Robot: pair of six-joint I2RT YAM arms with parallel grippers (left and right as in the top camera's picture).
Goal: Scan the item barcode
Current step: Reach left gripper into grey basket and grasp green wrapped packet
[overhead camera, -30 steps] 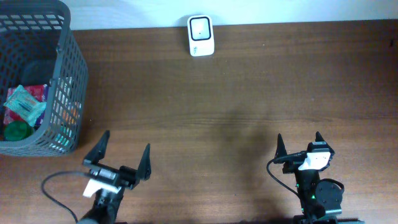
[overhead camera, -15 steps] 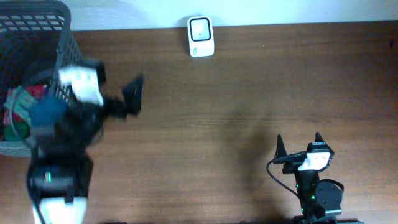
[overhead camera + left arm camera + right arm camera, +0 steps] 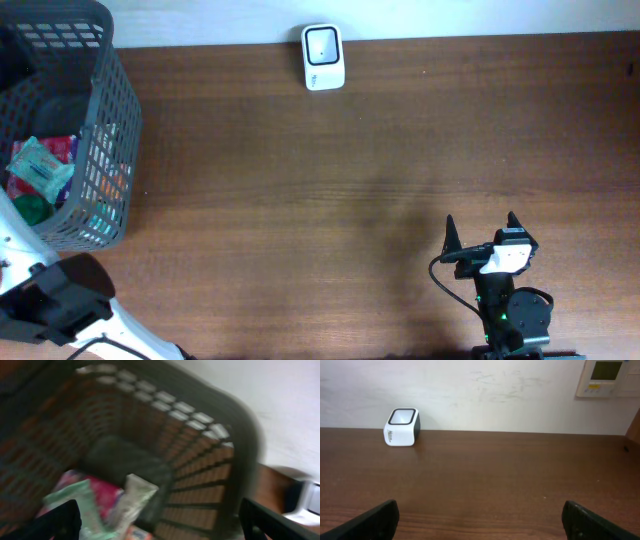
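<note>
Several packaged items lie in the grey mesh basket point(image 3: 112, 120) at the far left: a teal packet point(image 3: 40, 165), a red one point(image 3: 62, 148) and something green point(image 3: 30, 208). The blurred left wrist view looks down into the basket point(image 3: 215, 425) at pale green packets point(image 3: 135, 495) and a pink one point(image 3: 105, 491). My left gripper point(image 3: 157, 507) hangs open above them, holding nothing. The left arm's white links and dark joint point(image 3: 65, 295) show in the overhead view. The white barcode scanner point(image 3: 323, 58) point(image 3: 402, 427) stands at the table's back edge. My right gripper point(image 3: 481, 222) point(image 3: 480, 507) rests open near the front right.
A white wall runs behind the table, with a control panel point(image 3: 607, 377) at its upper right. The brown wooden table point(image 3: 330, 190) stretches between basket, scanner and right arm. The basket's tall walls surround the items.
The left arm swung from the table's front left up and leftward over the basket, still open. The right arm has not moved.
</note>
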